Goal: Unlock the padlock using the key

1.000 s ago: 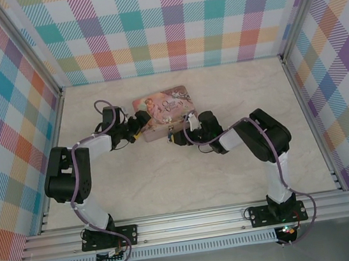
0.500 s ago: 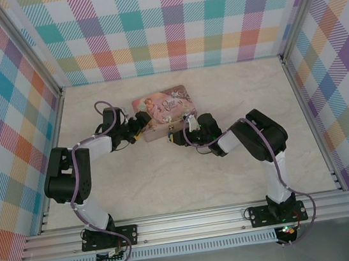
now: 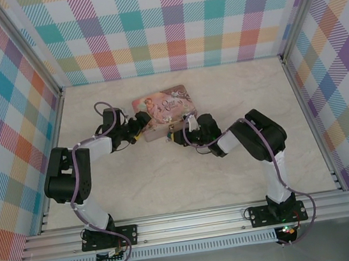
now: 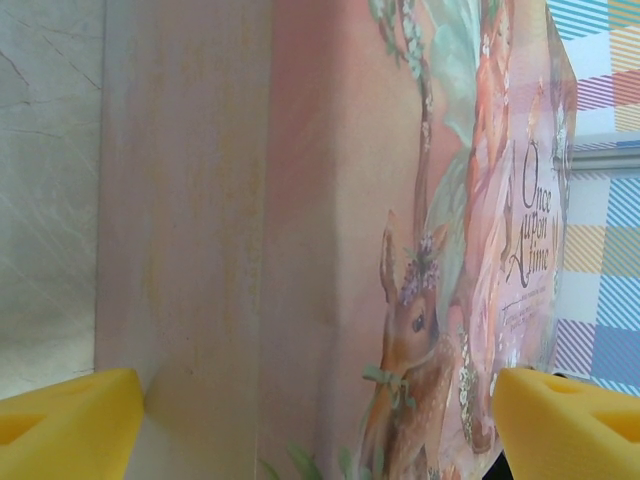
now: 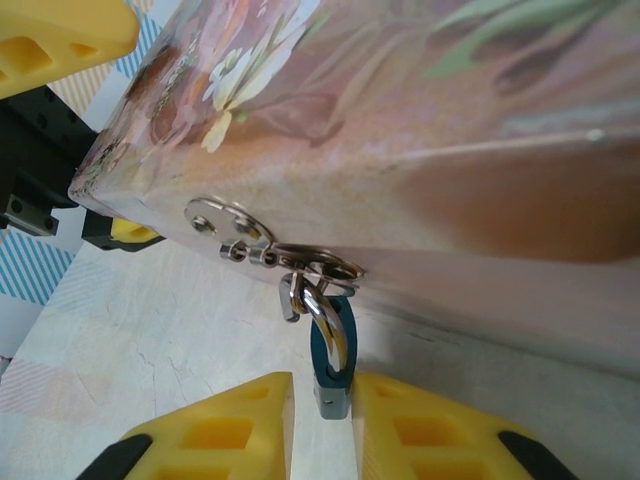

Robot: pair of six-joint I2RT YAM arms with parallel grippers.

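Teal on the padlock stands out against the pink pictured tin. We see the padlock hanging by its thin silvery shackle from a metal loop on the tin's side wall, just above the pale marbled surface. A short run of silvery rings and links lies along the wall beside that loop. The right gripper holds its yellow fingers part open around the padlock's lower end, not yet gripping it. From above, we find this gripper at the tin's near long side and the left gripper at the tin's left end. Through the left wrist camera, its fingers are spread wide, one on each side of the tin's end. We cannot tell whether they press on the tin.
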